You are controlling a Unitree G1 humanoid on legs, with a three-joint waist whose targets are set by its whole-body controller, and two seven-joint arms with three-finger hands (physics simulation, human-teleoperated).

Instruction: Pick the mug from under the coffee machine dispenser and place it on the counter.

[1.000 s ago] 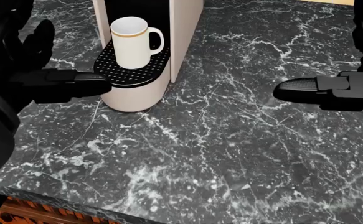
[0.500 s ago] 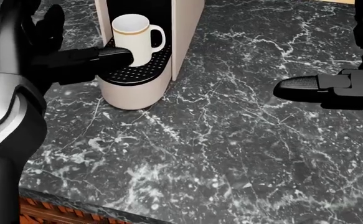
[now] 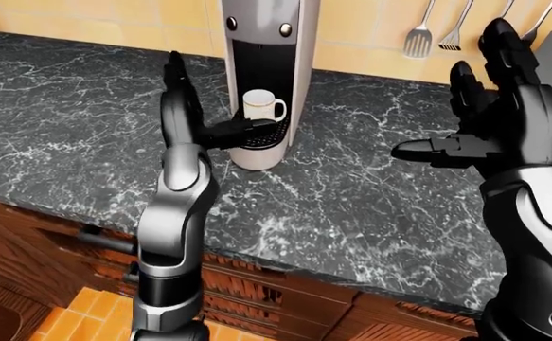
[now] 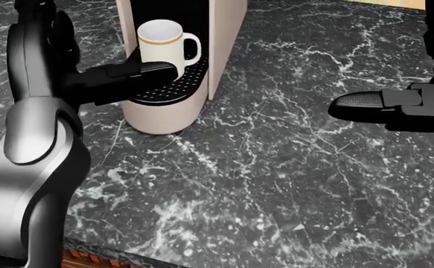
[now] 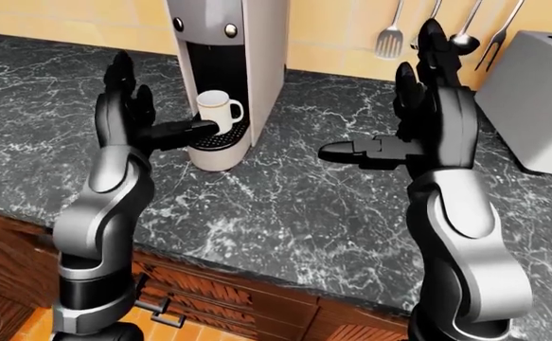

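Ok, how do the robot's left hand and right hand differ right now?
The left hand is at the coffee machine, one finger lying across the drip tray just below the white mug; the right hand hangs over bare counter, away from the machine. The left is near the mug, the right near nothing. Both are open, black and holding nothing.

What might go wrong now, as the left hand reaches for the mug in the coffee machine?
The left hand is open, one finger lying across the mug's base, so it may push the mug over. The coffee machine's niche is narrow, so the fingers may hit its walls. The handle faces away from that hand.
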